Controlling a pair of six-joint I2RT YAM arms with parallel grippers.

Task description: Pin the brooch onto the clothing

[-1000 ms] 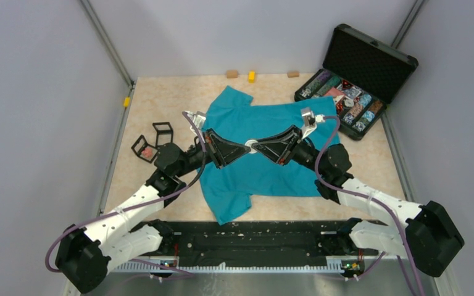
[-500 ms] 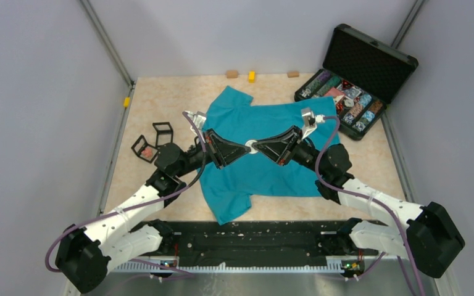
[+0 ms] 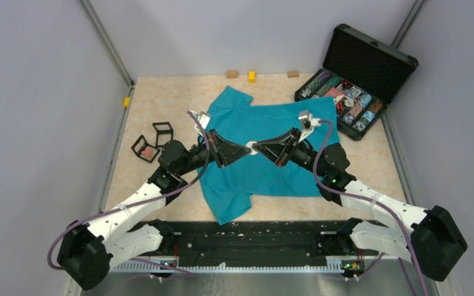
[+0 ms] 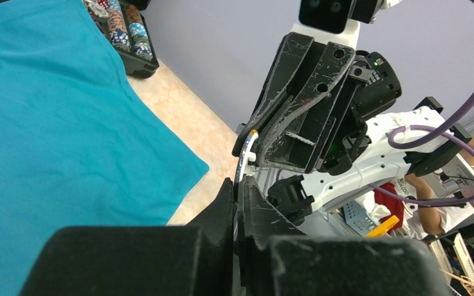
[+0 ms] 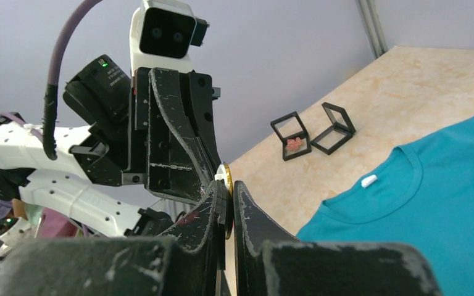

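Observation:
The teal T-shirt [image 3: 256, 176] lies flat mid-table, its white collar label [image 5: 368, 180] showing in the right wrist view. My left gripper [image 3: 245, 147] and right gripper [image 3: 258, 147] meet tip to tip above the shirt. Both are shut on one thin white and gold disc [image 3: 252, 147], seen edge-on in the wrist views [image 4: 247, 154] [image 5: 226, 179]. A tiny pink-red ornament [image 5: 294, 144] lies in a small black frame box [image 3: 143, 148] at the left, away from both grippers.
A second, empty black frame [image 3: 163, 132] stands next to the first. An open black case [image 3: 370, 65] of multicoloured trinkets sits at the back right. Small tan and yellow blocks [image 3: 252, 76] lie along the back edge, and one yellow block [image 3: 126, 102] at the left edge.
Both wrists have shifted slightly inward. The meeting point of the grippers and the disc has stayed over the shirt.

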